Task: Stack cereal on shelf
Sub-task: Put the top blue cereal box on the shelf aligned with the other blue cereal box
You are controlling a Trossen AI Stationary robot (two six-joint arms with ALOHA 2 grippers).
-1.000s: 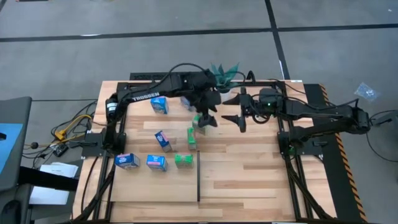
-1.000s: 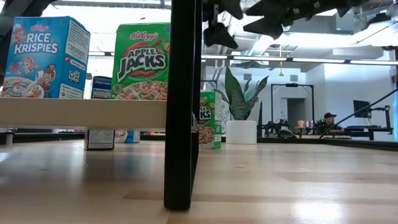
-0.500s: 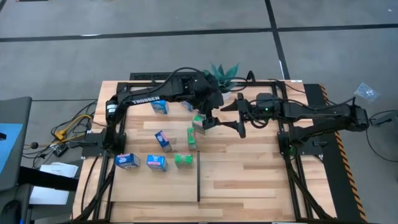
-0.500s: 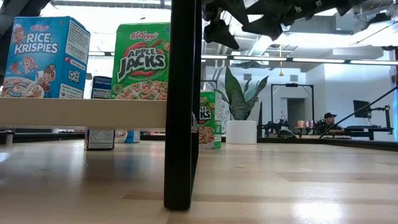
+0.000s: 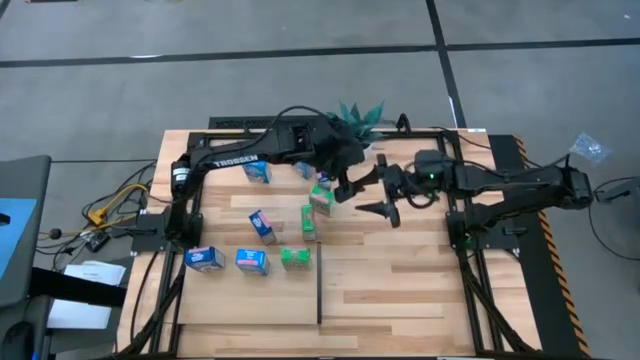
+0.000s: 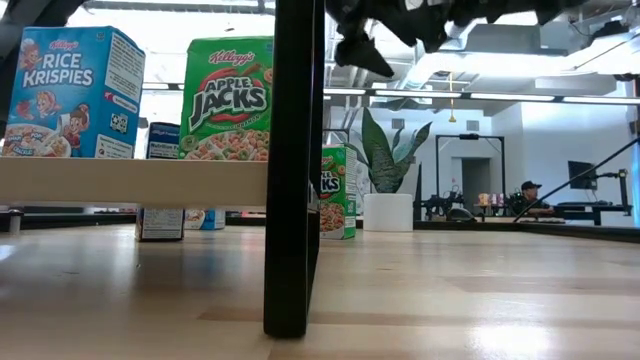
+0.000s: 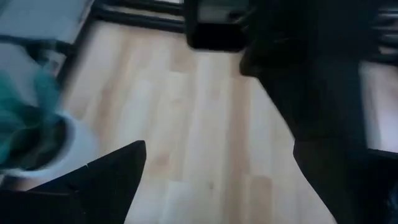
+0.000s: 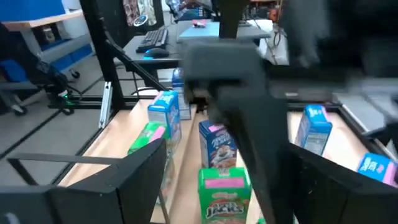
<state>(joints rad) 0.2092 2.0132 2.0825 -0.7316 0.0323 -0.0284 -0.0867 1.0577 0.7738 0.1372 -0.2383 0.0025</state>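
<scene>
Far left, three small cardboard cereal boxes sit in a row: blue box (image 5: 203, 260), second blue box (image 5: 251, 262), green box (image 5: 295, 258), just beside the thin black divider strip (image 5: 319, 285). A tilted blue box (image 5: 262, 225) stands behind them on the light-wood plank table top. Mid-table, a green Apple Jacks box (image 5: 321, 198) stands free. My left gripper (image 5: 350, 184) hovers beside it, jaws wide, holding nothing. My right gripper (image 5: 385, 196) waits just right, jaws parted, empty. Step, I judge: between picks. Next: descend squarely over a loose box, close, carry to the row.
</scene>
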